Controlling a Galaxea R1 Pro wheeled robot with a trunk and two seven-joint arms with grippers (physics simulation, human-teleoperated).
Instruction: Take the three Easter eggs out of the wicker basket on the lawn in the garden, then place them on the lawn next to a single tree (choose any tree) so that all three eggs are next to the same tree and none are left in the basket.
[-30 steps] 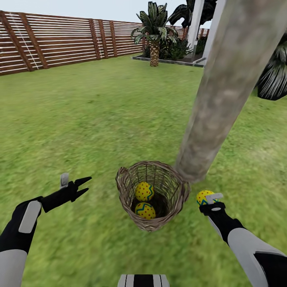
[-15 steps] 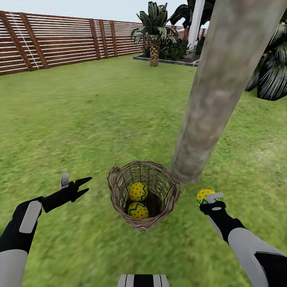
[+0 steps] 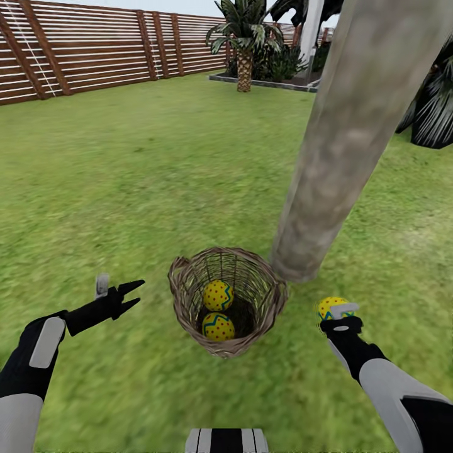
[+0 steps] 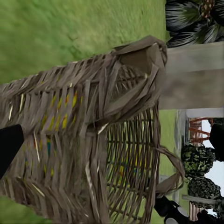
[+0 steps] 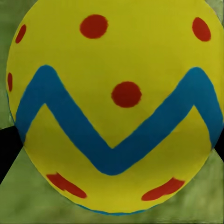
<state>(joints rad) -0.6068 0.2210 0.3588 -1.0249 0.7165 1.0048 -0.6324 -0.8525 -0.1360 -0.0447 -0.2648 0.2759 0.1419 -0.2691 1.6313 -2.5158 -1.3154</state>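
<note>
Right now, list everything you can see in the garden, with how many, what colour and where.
Yellow eggs with red dots and blue zigzags: three; two inside the basket, one held in the right fingers.
Round brown wicker basket: one, on the grass beside the trunk.
Mottled grey-brown tree trunk: one, just right of the basket.
Green lawn: all around.
Brown slatted fence: far left.
Short palm: one, far back.
Left gripper: black, open, left of the basket.
Right gripper: closed on the egg.

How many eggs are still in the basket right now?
2 in the wicker basket: upper egg, lower egg. A third egg is out, held in the right gripper beside the tree.
</note>
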